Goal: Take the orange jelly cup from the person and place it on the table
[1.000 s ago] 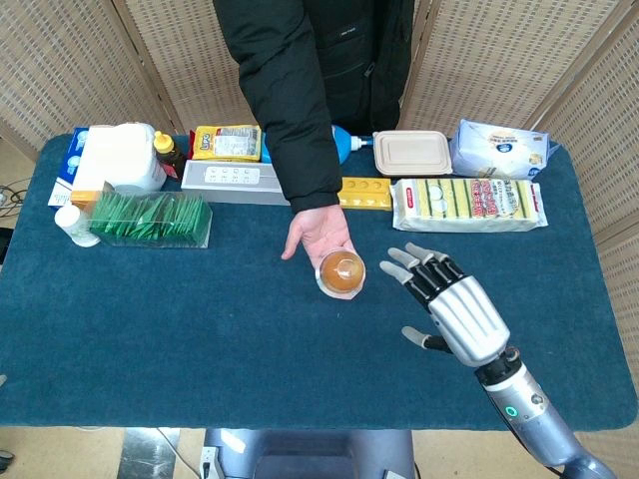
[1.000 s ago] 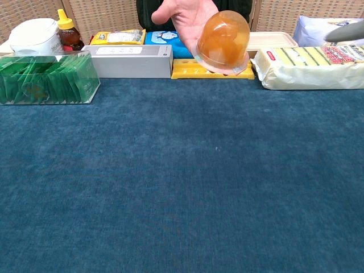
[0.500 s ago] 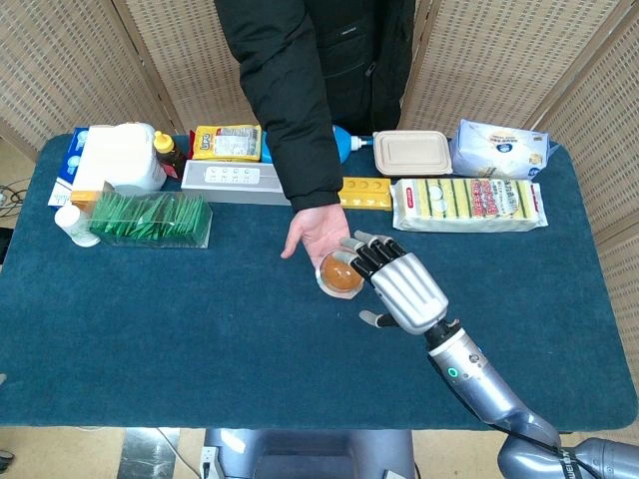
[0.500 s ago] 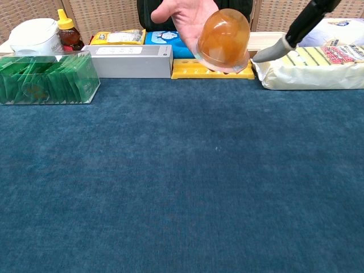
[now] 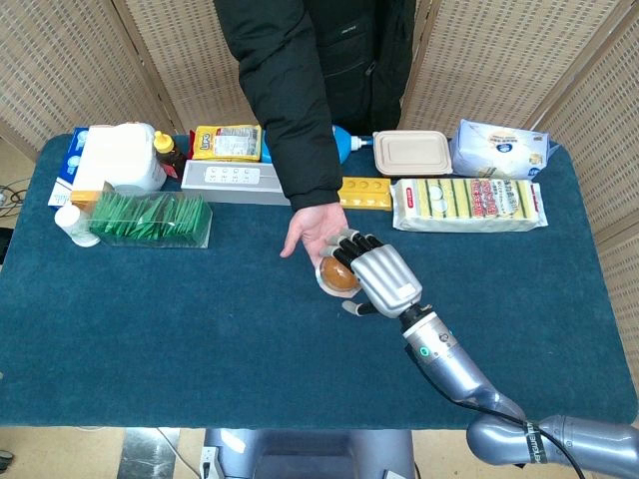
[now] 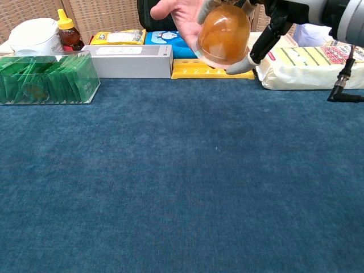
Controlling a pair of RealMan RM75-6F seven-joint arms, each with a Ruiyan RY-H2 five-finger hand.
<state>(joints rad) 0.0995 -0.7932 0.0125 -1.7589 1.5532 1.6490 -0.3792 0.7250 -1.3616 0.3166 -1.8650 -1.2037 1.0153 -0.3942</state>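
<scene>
The orange jelly cup [image 5: 335, 277] [image 6: 223, 35] lies dome-up on the person's open palm [image 5: 316, 232], held above the middle of the blue table [image 5: 200, 319]. My right hand [image 5: 377, 275] reaches in from the right and arches over the cup. Its fingers [image 6: 206, 5] curve over the dome's top and far side. The thumb [image 6: 242, 66] is stretched out by the cup's lower right rim. The cup still rests on the palm, and no firm grip shows. My left hand is in neither view.
Along the far edge stand a green packet box [image 5: 150, 220], a white speaker bar [image 5: 232, 180], a yellow tray [image 5: 364, 192], a sponge pack [image 5: 467, 205], a lunch box [image 5: 411, 152] and a honey bottle [image 5: 167, 152]. The person [image 5: 310, 70] stands behind the table.
My right hand has moved left from beside the cup and now arches over it, fingers over the dome. The person's hand and the cup have stayed in place.
</scene>
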